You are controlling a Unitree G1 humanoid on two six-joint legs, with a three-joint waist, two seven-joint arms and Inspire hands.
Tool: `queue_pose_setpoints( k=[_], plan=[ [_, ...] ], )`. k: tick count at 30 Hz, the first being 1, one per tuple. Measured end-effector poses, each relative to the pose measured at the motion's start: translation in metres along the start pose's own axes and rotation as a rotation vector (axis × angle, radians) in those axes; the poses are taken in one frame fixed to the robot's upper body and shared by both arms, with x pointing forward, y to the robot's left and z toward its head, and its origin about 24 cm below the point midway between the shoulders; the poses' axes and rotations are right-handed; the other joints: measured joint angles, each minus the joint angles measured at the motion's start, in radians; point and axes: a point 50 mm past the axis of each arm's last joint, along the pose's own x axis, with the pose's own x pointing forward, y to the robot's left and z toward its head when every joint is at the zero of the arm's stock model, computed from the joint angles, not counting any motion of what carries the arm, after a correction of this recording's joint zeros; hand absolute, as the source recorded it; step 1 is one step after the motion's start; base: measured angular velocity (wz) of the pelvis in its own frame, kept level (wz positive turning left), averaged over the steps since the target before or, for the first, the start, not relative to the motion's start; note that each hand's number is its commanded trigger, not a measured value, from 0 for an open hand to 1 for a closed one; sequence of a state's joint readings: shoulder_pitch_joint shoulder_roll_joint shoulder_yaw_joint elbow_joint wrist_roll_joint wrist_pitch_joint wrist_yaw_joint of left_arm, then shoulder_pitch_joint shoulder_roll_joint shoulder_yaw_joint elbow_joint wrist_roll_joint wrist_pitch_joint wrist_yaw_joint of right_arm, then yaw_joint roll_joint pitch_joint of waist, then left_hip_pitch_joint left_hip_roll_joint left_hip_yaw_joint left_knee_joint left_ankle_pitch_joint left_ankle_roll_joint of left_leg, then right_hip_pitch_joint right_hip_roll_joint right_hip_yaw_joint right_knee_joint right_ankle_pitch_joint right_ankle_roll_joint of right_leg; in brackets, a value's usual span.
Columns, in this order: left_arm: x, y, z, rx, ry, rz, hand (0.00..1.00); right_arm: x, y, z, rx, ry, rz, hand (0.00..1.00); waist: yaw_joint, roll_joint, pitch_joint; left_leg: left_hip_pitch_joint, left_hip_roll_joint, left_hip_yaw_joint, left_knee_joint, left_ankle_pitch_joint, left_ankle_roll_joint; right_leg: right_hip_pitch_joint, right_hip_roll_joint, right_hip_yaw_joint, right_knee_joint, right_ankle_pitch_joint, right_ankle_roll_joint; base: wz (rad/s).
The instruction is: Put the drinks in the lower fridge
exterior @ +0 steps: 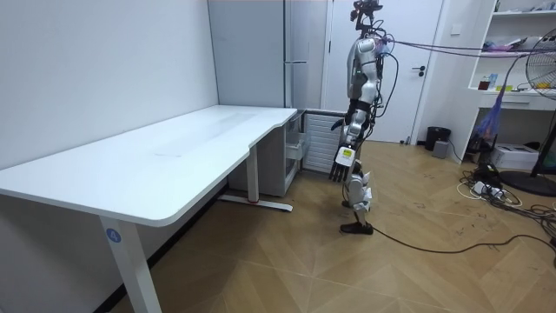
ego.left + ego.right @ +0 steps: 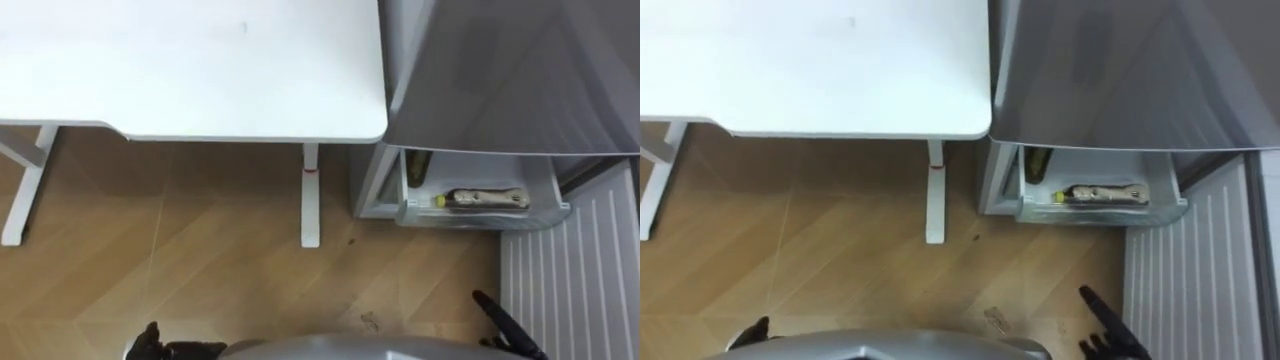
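Beneath the fridge (image 2: 500, 70) door, two bottles lie in the open drawer (image 2: 480, 216). Judged rigid, smooth, moderately heavy: grasp mid-body. My right hand (image 2: 505, 325) hangs straight-fingered, empty; left hand (image 2: 150, 345): open, empty.

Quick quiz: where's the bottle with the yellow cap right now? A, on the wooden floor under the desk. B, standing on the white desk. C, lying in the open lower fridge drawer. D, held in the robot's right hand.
C: the yellow-capped bottle lies on its side inside the pulled-out lower fridge drawer.
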State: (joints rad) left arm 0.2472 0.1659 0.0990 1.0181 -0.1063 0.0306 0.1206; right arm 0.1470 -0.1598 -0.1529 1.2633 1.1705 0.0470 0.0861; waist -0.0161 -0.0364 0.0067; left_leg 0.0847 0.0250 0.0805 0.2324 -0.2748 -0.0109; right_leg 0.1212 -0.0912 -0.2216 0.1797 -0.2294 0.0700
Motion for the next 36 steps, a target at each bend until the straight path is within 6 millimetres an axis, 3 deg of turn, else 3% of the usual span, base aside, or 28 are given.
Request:
queue_pose_setpoints(
  k=[9,23,29,30,34,36],
  plan=[
    [0.0,0.0,-0.006,0.0,0.034,-0.015,0.0,-0.003,-0.017,-0.011,-0.003,0.061,-0.049,0.0,-0.017,0.0,0.0009,0.006,0.003,0.006,0.004,0.0,-0.001,0.004,0.0,0.004,0.012,0.0,0.0,0.0],
    [-0.001,-0.004,-0.022,0.011,0.102,-0.012,0.0,-0.002,-0.013,-0.013,0.091,0.077,-0.039,0.0,-0.015,0.016,-0.0033,-0.006,0.017,0.009,-0.003,0.005,-0.011,-0.019,0.013,0.008,0.027,0.007,-0.011,0.0],
    [0.001,0.002,-0.017,0.024,0.09,-0.001,0.0,0.004,0.018,0.002,0.315,0.01,0.077,0.0,-0.004,0.023,-0.0097,-0.109,0.018,0.003,0.063,0.005,-0.01,-0.109,0.009,0.005,0.054,0.009,-0.015,0.02],
    [0.001,0.002,-0.014,0.031,0.083,-0.004,0.0,0.005,0.024,0.004,0.325,0.006,0.092,0.0,-0.003,0.021,-0.008,-0.126,0.019,0.002,0.075,0.005,-0.01,-0.126,0.008,0.005,0.066,0.009,-0.015,0.06],
    [0.007,-0.007,0.011,0.079,0.031,-0.03,0.0,0.008,0.077,0.02,0.384,-0.03,0.226,0.0,0.002,0.026,0.008,-0.274,0.02,-0.017,0.148,0.008,-0.006,-0.26,0.001,-0.002,0.138,0.011,-0.019,0.09],
    [0.009,-0.01,0.023,0.087,0.003,-0.037,0.0,0.007,0.101,0.028,0.407,-0.045,0.288,0.0,0.007,0.03,0.0121,-0.343,0.02,-0.028,0.187,0.009,-0.004,-0.325,-0.004,-0.005,0.18,0.011,-0.022,0.09]
  ],
)
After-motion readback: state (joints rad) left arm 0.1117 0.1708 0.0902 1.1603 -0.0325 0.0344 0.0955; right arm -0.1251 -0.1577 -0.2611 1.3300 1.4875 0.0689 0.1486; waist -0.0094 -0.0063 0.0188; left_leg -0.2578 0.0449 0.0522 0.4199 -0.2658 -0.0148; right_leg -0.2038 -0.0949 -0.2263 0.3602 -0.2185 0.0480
